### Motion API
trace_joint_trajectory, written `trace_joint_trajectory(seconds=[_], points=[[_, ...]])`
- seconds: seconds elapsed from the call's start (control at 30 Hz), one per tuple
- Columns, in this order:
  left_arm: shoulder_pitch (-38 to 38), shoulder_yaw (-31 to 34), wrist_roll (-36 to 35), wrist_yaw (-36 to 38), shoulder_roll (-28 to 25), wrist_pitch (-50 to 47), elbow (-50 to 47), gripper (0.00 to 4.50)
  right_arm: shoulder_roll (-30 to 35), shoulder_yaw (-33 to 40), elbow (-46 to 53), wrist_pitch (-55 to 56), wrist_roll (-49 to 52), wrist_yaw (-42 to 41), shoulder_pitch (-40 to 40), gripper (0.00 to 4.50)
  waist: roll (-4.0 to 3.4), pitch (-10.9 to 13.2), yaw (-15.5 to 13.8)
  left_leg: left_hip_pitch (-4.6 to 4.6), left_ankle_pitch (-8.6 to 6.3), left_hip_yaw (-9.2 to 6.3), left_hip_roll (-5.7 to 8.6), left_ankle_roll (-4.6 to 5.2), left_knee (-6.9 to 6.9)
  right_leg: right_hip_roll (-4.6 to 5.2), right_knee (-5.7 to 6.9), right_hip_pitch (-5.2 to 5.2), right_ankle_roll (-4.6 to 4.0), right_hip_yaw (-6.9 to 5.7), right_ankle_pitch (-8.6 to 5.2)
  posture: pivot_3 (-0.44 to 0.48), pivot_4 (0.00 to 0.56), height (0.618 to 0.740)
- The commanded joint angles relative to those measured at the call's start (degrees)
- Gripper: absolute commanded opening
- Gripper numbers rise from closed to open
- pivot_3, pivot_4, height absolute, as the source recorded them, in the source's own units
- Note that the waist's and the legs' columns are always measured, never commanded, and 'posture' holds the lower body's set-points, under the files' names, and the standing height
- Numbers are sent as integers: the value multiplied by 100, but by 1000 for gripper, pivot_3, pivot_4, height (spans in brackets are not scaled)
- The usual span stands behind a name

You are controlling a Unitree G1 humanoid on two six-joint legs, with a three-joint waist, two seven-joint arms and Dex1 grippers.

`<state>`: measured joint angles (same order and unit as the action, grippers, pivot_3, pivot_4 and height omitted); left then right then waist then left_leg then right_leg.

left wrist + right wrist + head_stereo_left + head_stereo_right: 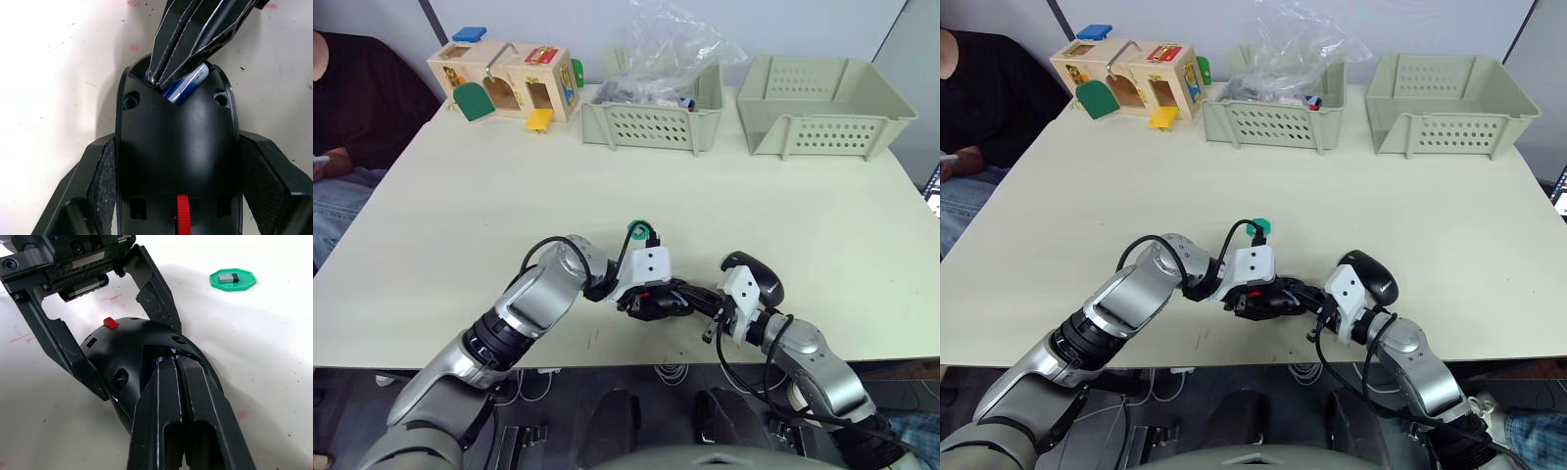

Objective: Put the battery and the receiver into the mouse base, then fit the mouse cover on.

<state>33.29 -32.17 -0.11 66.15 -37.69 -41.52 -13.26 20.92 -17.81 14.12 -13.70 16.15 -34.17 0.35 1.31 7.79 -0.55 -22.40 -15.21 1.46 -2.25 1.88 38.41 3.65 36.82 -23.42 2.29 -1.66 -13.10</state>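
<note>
My left gripper is shut on the mouse base, a black oval body with a red tab, one finger on each side of it, near the table's front edge. The battery, white and blue, lies tilted in the hollow at the base's far end. My right gripper is shut, its joined tips resting at the battery's end inside the base. The mouse cover, a glossy black shell, sits on the table just beyond my right wrist. The receiver, a small silver block with a black end, lies on a green disc behind the left gripper.
Two pale green baskets stand at the back, one holding a clear plastic bag, the other to its right. A wooden toy box stands at the back left. A seated person is beside the table's left edge.
</note>
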Motion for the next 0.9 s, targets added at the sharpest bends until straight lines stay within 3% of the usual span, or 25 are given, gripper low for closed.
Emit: trace_joint_trajectory(seconds=[0.03,0.07,0.17,0.2,0.27,0.33,0.4,0.6,0.9], points=[[-194,-360,175,3,-86,-211,274,2895,705,543,867,-131,147,-410,276,19,-13,8,-17,-4,0,0,0,0,2,1,0,-1,0,0,0,0,150,740],[-194,-357,177,4,-90,-204,287,2895,937,659,1175,-108,123,-498,352,19,-19,12,-24,-9,0,2,3,0,1,3,-2,-3,1,2,0,0,150,740],[-193,-312,177,-27,-78,-197,326,2895,1493,1392,1737,-640,1491,-1205,501,19,-21,14,-15,-17,0,5,5,0,3,5,-6,-8,1,2,1,0,150,740],[-185,-292,169,-28,-79,-188,332,2895,1765,1672,1768,-595,1607,-1462,545,259,-20,14,-15,-14,0,4,4,0,3,3,-4,-7,1,4,1,0,150,740],[-174,-277,159,-23,-83,-177,338,2895,2058,1950,1777,-496,1621,-1703,591,782,-20,14,-22,-8,0,-3,1,0,4,-2,-1,-2,0,-3,1,0,150,740],[-152,-240,135,-3,-103,-194,324,2895,2524,2499,1708,-440,1814,-2235,811,1835,-18,16,-25,-8,0,-5,1,0,3,-2,-1,-2,-1,-5,0,0,150,740],[-134,-210,122,3,-111,-203,321,2895,2846,3046,1626,-473,2032,-2674,1060,2246,-22,19,-28,-11,0,-3,2,0,0,-2,-4,-3,0,-2,0,0,150,740],[-98,-163,92,21,-126,-231,280,2895,3069,3634,1534,-511,2242,-3076,1320,4353,-19,24,-21,-9,0,-1,2,0,2,-2,-4,-3,0,0,1,0,150,740],[-86,-148,79,12,-140,-266,228,2895,3028,3649,1598,-554,2222,-3106,1350,4453,-18,24,-22,-11,0,-3,2,0,2,-2,-3,-3,0,-1,0,0,150,740]])
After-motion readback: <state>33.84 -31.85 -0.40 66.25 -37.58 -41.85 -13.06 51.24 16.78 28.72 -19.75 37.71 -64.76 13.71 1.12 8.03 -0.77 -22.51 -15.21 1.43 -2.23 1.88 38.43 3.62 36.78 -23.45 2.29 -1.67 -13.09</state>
